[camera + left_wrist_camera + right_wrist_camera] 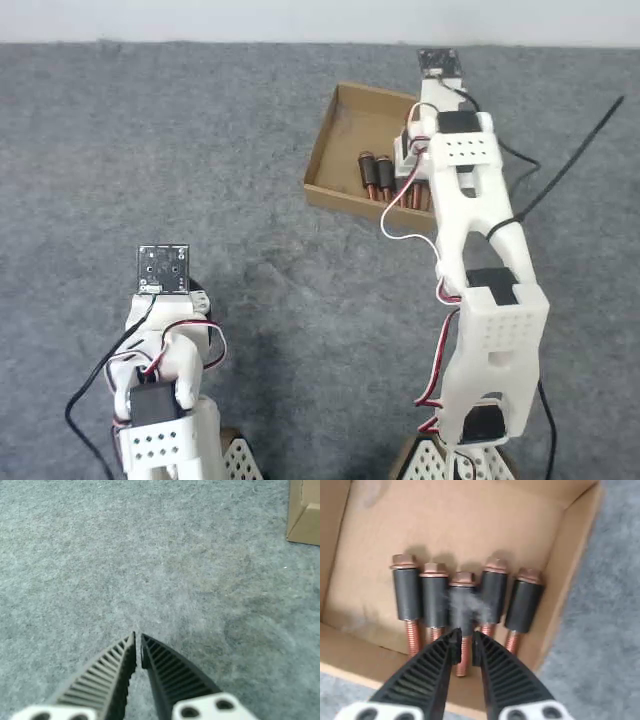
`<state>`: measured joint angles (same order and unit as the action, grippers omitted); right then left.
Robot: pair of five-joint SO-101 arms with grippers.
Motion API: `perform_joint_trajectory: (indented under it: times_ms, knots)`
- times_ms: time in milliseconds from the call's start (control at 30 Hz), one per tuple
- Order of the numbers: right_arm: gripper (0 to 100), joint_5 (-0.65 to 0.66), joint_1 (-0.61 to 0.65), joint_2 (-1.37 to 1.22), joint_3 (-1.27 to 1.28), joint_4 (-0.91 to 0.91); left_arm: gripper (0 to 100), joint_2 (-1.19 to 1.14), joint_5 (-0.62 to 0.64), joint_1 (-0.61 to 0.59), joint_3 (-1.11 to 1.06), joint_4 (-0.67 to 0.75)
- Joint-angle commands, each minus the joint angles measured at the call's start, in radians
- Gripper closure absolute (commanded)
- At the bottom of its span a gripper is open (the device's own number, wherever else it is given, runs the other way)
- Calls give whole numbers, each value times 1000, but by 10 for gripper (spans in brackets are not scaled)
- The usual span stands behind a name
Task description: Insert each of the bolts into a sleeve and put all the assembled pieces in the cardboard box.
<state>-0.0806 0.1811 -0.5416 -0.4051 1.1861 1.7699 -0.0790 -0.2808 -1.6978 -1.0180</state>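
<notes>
Several assembled pieces, copper bolts in black sleeves (pixel 435 600), lie side by side in the cardboard box (pixel 470 520), against its near wall. My right gripper (pixel 465 641) hangs over them, its fingers shut on nothing just above the threaded end of the middle piece (pixel 463 587). In the high view that arm reaches over the box (pixel 340 110), and two of the pieces (pixel 375 175) show beside it. My left gripper (pixel 138 637) is shut and holds nothing, low over bare carpet at the near left.
Grey carpet (pixel 150 140) covers the whole table. A corner of the box (pixel 305 515) shows in the left wrist view, far off. The right arm's cables (pixel 400 215) trail over the box's near wall. Both arm bases stand at the near edge.
</notes>
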Motion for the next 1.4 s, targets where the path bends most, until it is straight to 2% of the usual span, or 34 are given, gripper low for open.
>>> perform_joint_trajectory:
  times_ms: [0,167,333,667,833,1100,1367]
  knots:
    - [991,-41,44,41,-55,7,991,-12,-8,2,8,-5]
    - [991,-80,108,-31,-55,48,991,-12,-8,2,8,-5]
    - [991,-77,165,-48,-55,174,991,-12,-8,2,8,-5]
    - [991,-21,177,-38,-46,446,991,-12,-9,2,8,-31]
    - [991,-23,199,53,103,403,991,-12,-9,2,8,-32]
    - [991,-124,262,430,506,194,991,-12,-9,2,8,-32]
    - [991,-129,179,779,789,137,991,-12,-9,2,8,-32]
